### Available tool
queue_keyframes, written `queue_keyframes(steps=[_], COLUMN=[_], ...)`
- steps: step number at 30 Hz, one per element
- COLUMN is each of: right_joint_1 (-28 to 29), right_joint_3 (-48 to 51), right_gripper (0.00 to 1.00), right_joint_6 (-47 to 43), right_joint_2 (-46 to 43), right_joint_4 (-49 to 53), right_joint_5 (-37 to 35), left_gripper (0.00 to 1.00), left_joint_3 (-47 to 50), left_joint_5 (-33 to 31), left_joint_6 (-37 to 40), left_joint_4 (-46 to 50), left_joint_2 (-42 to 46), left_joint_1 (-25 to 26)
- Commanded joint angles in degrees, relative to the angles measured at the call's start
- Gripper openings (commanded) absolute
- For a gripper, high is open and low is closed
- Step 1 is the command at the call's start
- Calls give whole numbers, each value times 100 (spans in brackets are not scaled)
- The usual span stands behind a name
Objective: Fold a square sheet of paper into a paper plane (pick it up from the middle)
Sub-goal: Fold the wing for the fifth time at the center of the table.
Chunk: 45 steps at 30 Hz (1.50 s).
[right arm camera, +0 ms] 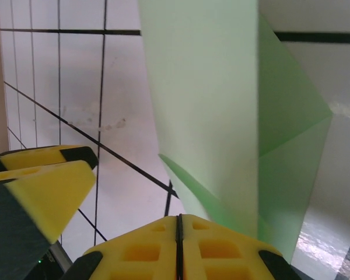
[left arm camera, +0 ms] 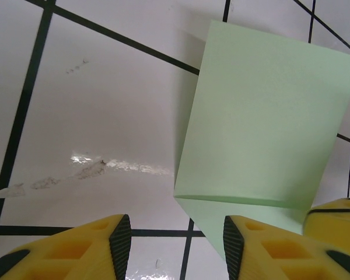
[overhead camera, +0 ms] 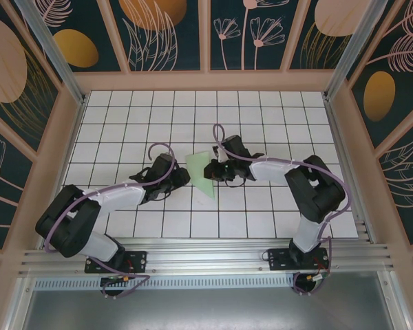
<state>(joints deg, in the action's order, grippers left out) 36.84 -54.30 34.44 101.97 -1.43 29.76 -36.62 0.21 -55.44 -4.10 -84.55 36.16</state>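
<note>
White tiled table [overhead camera: 124, 110], flower walls [overhead camera: 165, 27] all round. The paper [overhead camera: 201, 173] sits mid-table with one flap standing up. The left gripper [left arm camera: 176, 251] is half open and empty. The right gripper [right arm camera: 179, 224] is closed tight, seemingly pinching the paper. Close up, a smear [left arm camera: 87, 169] marks one tile.

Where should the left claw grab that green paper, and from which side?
Probably the lifted left edge of the sheet of paper, coming in from the left. The right gripper pinches the other side up, so that edge is raised and the open left gripper could slip a finger under it.
</note>
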Motion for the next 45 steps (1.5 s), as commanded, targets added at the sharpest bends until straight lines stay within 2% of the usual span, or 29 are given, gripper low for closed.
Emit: queue_keyframes(steps=[1, 9, 16, 22, 31, 45], right_joint_1=[-108, -341, -493, -519, -518, -518], right_joint_3=[210, 758, 1255, 1361, 1379, 1431], right_gripper=[10, 11, 12, 11, 11, 11], right_joint_6=[65, 240, 482, 444, 436, 475], right_joint_2=[100, 141, 275, 300, 400, 491], right_joint_4=[-375, -1084, -1707, -1690, -1633, -1639], right_joint_5=[130, 407, 550, 463, 387, 287], left_gripper=[48, 50, 55, 58, 56, 58], left_joint_3=[-196, -231, -240, -257, -347, -385], left_joint_5=[179, 299, 627, 894, 1195, 1202], left_joint_6=[-63, -66, -311, -556, -740, -965], left_joint_4=[-135, -156, -457, -866, -1337, -1495], left_joint_2=[-85, -164, -288, -501, -876, -1196], left_joint_1=[16, 14, 20, 17, 14, 7])
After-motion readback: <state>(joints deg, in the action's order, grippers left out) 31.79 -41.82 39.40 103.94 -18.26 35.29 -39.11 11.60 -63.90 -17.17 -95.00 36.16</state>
